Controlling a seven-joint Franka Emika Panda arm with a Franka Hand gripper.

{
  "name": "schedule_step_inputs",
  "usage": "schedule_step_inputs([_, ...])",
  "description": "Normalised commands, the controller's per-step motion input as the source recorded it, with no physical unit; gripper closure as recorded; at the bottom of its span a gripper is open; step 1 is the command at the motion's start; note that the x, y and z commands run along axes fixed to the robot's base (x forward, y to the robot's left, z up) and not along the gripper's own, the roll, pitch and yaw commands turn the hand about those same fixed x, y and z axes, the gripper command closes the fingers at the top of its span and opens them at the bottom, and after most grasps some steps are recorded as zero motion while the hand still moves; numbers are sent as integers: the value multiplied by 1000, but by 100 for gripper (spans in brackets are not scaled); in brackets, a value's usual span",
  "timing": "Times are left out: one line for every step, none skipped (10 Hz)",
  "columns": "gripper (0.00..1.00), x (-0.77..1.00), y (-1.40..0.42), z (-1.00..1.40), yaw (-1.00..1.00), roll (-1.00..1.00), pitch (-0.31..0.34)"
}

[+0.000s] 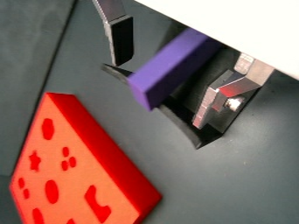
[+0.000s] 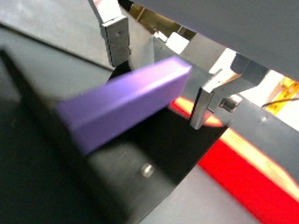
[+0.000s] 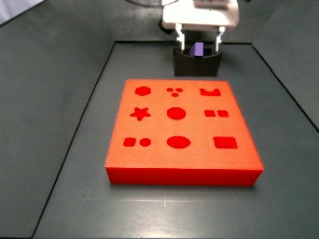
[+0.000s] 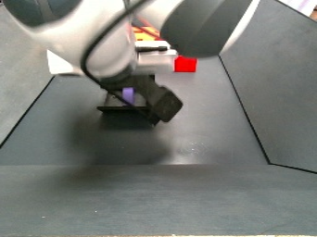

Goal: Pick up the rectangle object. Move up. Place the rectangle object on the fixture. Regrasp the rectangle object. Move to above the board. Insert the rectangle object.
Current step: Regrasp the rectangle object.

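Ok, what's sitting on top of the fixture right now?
The purple rectangle object lies on the fixture, tilted, between the pincer fingers. The pads don't touch it. The fixture's notch beneath the block is covered.

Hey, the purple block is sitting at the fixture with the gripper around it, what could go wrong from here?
1. In a wrist view the rectangle object lies between the gripper fingers with gaps showing, so closing off-centre might twist it.
2. It sticks out past the fixture, so a nudge may tip it off.
3. The board lies close by; a dropped block could land on it.
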Motion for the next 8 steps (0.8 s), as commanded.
schedule_step_inputs([0, -30, 6, 1000, -1, 4, 68])
schedule_step_inputs([0, -32, 8, 1000, -7, 12, 73])
schedule_step_inputs([0, -34, 10, 912, -21, 15, 68])
schedule_step_inputs([0, -35, 12, 729, -30, 13, 64])
schedule_step_inputs([0, -36, 12, 478, -38, 15, 51])
schedule_step_inputs([0, -33, 11, 352, -40, 19, 43])
schedule_step_inputs([0, -130, -827, 1000, 10, 1000, 52])
schedule_step_inputs([0, -128, -825, 882, 10, 1000, 50])
